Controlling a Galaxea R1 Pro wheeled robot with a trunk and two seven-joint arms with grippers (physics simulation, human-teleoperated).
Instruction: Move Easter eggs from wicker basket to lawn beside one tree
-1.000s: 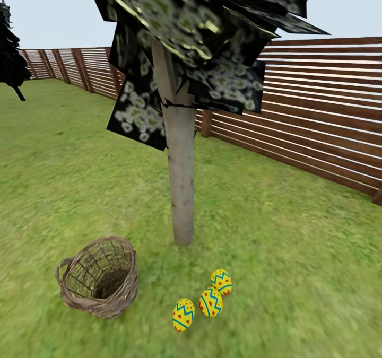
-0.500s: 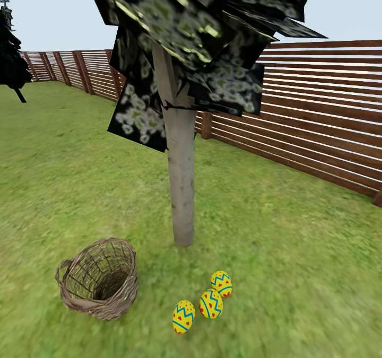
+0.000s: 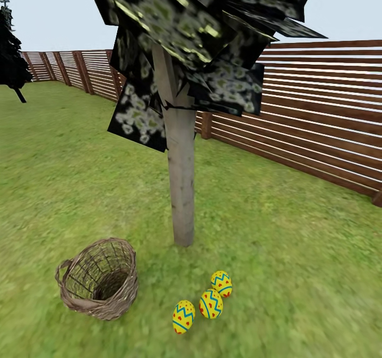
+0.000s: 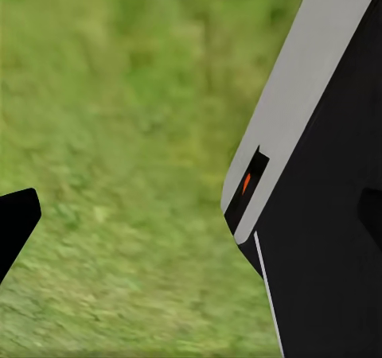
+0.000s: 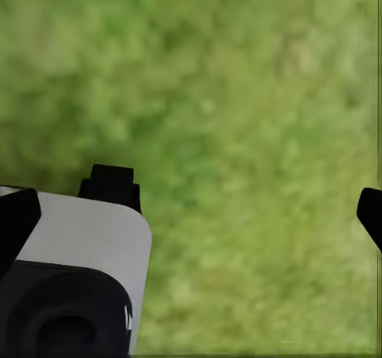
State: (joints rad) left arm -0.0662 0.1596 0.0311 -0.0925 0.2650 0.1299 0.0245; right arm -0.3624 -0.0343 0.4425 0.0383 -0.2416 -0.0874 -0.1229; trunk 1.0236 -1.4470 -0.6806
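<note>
Yellow eggs (image 3: pixel 210 303) with blue zigzags and red dots, tan-brown basket (image 3: pixel 98 277), green grass (image 3: pixel 286 252), brown fence (image 3: pixel 318 108), pale grey trunk (image 3: pixel 181 177).

Flat, even daylight covers the head view, with no clear direction to the light. The grass (image 3: pixel 297 241) is bright and smeared (more so toward the lower corners), and neither the tree (image 3: pixel 182 188) nor the basket (image 3: pixel 98 277) casts a marked shadow. The three eggs (image 3: pixel 211 303) look sharp. The leaf panels are dark and blocky with pale mottling. The fence (image 3: pixel 318 114) bows slightly toward the edge. In both wrist views the grass is heavily blurred.
</note>
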